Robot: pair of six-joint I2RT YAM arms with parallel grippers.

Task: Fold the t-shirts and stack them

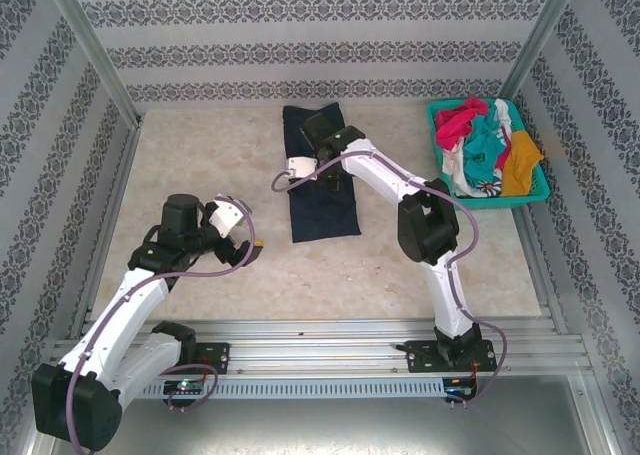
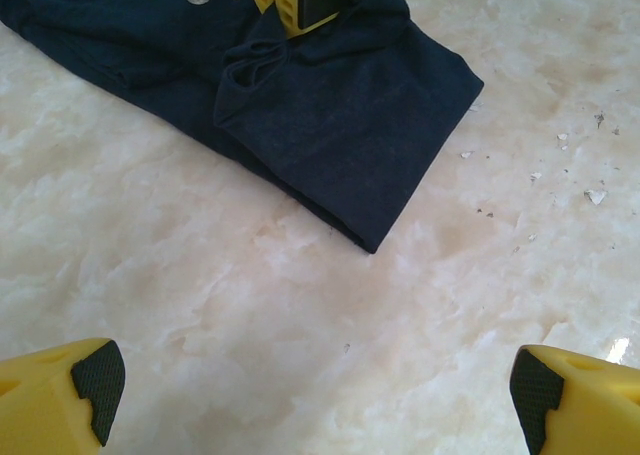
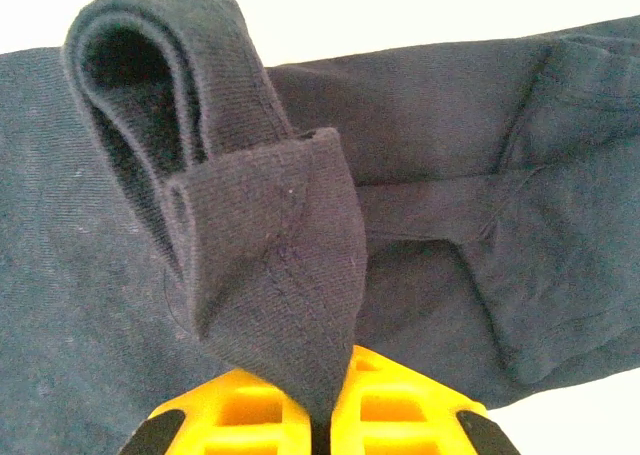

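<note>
Your right gripper [image 3: 320,427] is clamped on a raised fold of the navy t-shirt [image 3: 90,305], which lies ahead of your left gripper [image 2: 318,390], whose jaws stand wide apart.

1. Navy t-shirt [image 1: 325,210]: one, mid-desk [image 1: 200,155] toward the far edge.
2. Basket [image 1: 510,203]: one, at the desk's far right corner.
3. Shirts heaped in the basket, four colours counted: one red-pink t-shirt [image 1: 457,125], one teal t-shirt [image 1: 488,143], one white t-shirt [image 1: 478,175], one mustard-orange t-shirt [image 1: 522,167]. Any buried further cannot be told.
4. Hands: two, left hand [image 2: 312,380] and right hand [image 3: 320,420].
</note>
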